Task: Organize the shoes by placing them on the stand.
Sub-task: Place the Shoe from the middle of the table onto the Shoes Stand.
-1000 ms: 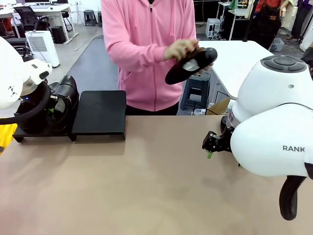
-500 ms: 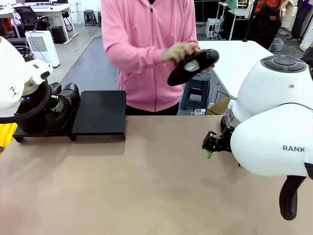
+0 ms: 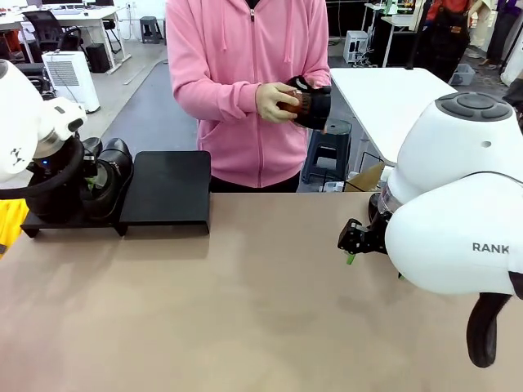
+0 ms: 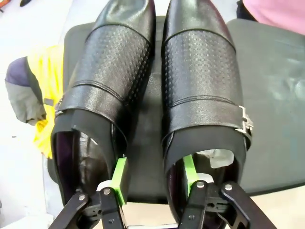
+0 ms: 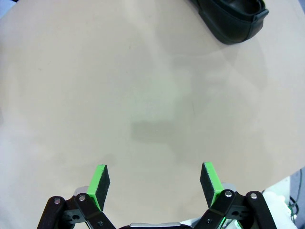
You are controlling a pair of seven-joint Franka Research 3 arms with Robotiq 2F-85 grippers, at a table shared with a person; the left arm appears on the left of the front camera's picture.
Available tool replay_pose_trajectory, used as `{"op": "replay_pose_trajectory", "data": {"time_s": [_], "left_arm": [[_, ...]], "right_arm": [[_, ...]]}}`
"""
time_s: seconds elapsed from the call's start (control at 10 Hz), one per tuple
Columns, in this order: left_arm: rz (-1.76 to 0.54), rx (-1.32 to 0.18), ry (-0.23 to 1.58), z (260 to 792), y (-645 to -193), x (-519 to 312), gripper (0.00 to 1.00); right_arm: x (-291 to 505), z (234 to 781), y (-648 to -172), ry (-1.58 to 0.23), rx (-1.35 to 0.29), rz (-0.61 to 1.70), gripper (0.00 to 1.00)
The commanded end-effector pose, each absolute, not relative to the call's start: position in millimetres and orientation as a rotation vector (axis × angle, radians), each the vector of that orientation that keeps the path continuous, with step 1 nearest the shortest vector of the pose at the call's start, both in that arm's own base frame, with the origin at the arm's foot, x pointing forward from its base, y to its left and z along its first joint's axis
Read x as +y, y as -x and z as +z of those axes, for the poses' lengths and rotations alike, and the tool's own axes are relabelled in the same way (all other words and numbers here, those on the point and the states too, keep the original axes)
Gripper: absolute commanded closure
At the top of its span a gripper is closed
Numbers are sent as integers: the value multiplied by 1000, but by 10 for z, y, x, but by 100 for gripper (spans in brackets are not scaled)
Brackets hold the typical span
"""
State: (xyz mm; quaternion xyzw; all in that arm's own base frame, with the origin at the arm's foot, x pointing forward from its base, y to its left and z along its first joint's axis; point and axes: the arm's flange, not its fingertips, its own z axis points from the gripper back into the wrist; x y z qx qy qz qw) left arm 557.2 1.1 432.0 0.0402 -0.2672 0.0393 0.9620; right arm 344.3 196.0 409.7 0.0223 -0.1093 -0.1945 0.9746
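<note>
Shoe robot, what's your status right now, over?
Left jaws open at two shoes on the stand. Right jaws open over the table. Person holds another shoe. Nothing in the way.

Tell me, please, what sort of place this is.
Probably a robotics lab in an open office or workshop: a white robot arm sits at the table, with a desk, an office chair and a stool behind.

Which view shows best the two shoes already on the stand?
Left wrist view: both shoes close, from above. In the front view the left arm partly hides them. The right wrist view shows another shoe.
</note>
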Motion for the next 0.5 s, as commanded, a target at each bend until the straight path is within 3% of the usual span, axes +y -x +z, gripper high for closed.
{"op": "replay_pose_trajectory", "data": {"time_s": [0.0, 0.4], "left_arm": [[76, -595, -133, 4489, -5413, -176, 43], [121, -604, -104, 4864, -4862, -327, 43]], "right_arm": [[1967, 4104, -3448, -50, -223, -378, 0], [1967, 4104, -3448, -50, -223, -378, 0]]}}
